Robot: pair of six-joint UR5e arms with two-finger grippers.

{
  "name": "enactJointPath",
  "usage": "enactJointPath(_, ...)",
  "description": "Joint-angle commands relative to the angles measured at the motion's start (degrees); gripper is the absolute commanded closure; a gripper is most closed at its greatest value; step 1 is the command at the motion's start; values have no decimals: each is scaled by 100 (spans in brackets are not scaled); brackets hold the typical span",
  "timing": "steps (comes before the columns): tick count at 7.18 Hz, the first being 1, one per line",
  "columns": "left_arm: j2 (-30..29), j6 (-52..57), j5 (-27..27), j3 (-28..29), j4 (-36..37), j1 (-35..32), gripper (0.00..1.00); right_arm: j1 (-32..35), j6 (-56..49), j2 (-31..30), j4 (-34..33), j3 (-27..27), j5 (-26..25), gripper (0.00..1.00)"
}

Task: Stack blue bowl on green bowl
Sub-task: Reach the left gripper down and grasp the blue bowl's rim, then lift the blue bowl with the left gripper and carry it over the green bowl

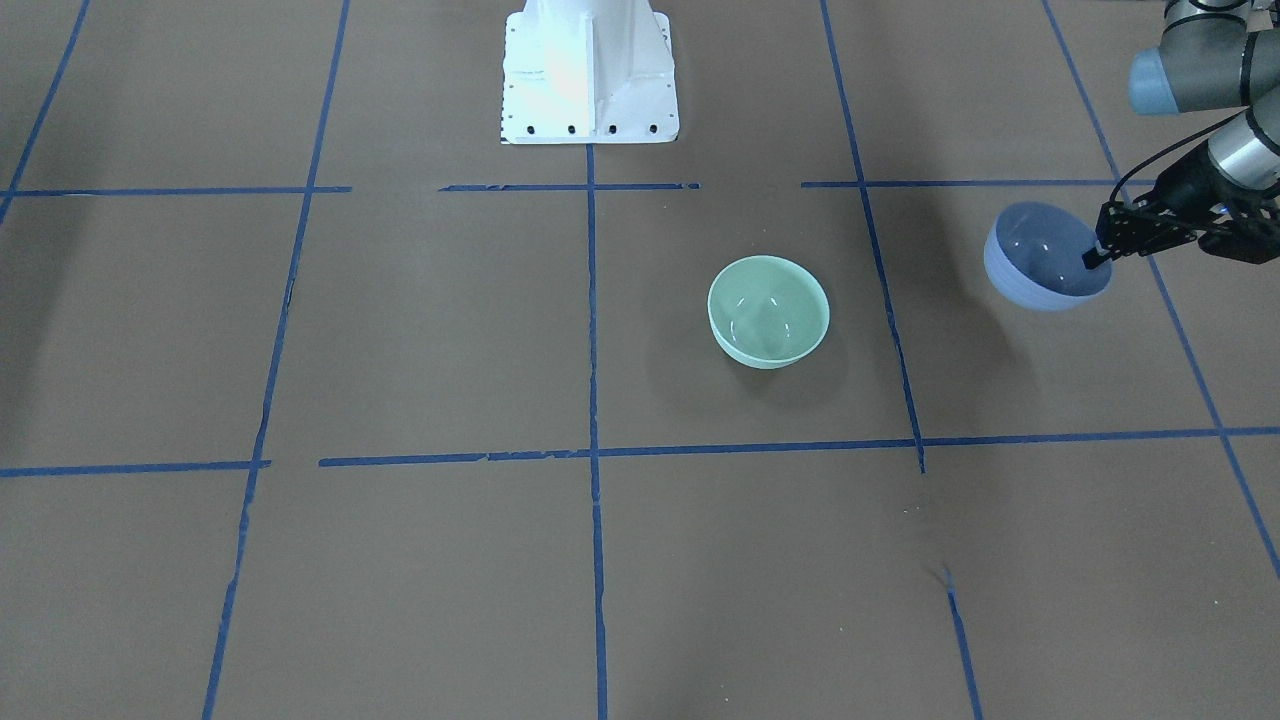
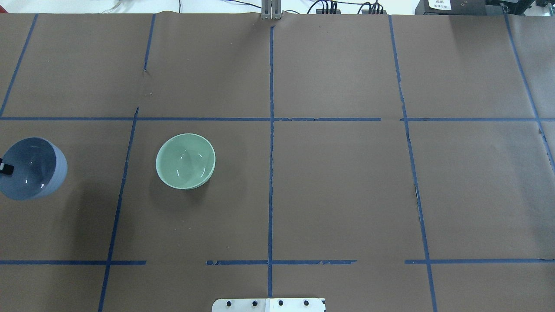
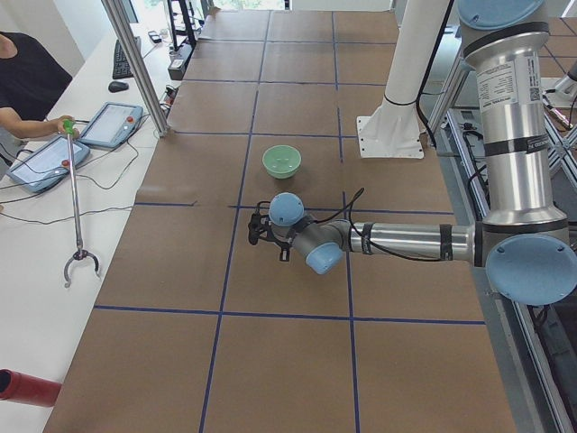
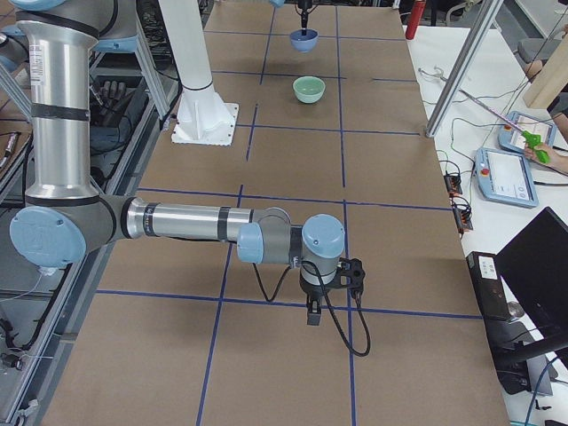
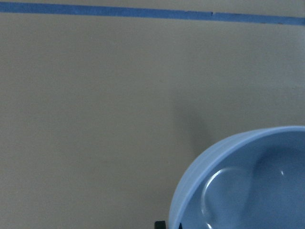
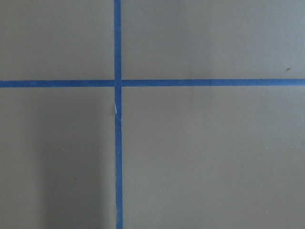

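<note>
The blue bowl [image 1: 1045, 255] hangs tilted above the brown table, held by its rim in my left gripper [image 1: 1095, 255], which is shut on it. It also shows at the overhead view's left edge [image 2: 32, 169] and fills the lower right of the left wrist view [image 5: 248, 181]. The green bowl [image 1: 768, 310] stands upright and empty on the table [image 2: 185, 161], about a bowl's width and a half from the blue bowl, toward the table's middle. My right gripper [image 4: 311, 318] hovers high over a tape crossing far from both bowls. It is open.
The white robot base [image 1: 590, 80] stands at the table's robot side. Blue tape lines [image 2: 271, 173] grid the brown cover. An operator holds a grabber stick [image 3: 77, 216], and tablets [image 3: 113, 124] lie on the white side bench beyond the table.
</note>
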Motion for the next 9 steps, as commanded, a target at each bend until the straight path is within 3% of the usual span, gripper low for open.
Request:
enactJointPath(1,-3,1248,-95,-1594,2708,-537,100,0,0,0,-9,0,-7,0)
enactJointPath(3,-475,1440,-59,-2574,4396,-1065,100,0,0,0,-9,0,-7,0)
enactJointPath(5,-1265,1101,-51,-2912,5428,-1076,100,0,0,0,0,0,2,0)
enactJointPath(7,-1976,-449,-59,-2886,5388,-81,100,0,0,0,0,0,2,0)
enactJointPath(8,-2251,-1215,245,-2816,5179,570,100,0,0,0,0,0,-7,0)
enactJointPath(9,-2419,-1936,466,-2502,4507,994,100,0,0,0,0,0,2,0)
